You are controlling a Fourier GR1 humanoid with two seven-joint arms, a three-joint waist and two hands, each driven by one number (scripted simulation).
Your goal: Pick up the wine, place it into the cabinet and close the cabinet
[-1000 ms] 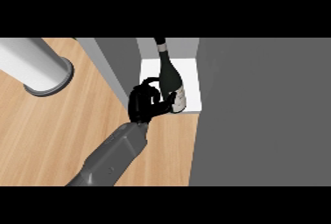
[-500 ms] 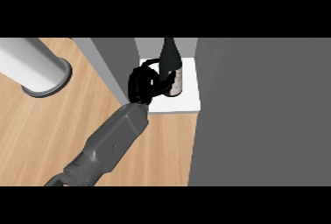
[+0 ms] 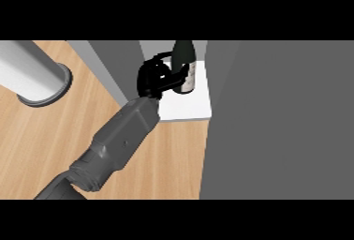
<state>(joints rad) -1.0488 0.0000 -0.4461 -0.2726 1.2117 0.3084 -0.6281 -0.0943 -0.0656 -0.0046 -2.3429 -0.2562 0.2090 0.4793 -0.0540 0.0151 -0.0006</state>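
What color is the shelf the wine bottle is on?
White. The shelf under the wine bottle shows best in the head view.

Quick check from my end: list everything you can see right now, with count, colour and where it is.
wine bottle: one, dark with a pale label, standing on the cabinet's white shelf, top centre
cabinet shelf: one, white, between grey walls
cabinet door: one, grey, open, filling the right side
counter: one, light wood, left and bottom
cylinder: one, white-grey on a grey base ring, top left on the counter
hand: one, black, fingers curled round the bottle; which arm it belongs to I cannot tell
forearm: one, grey, rising from the lower left
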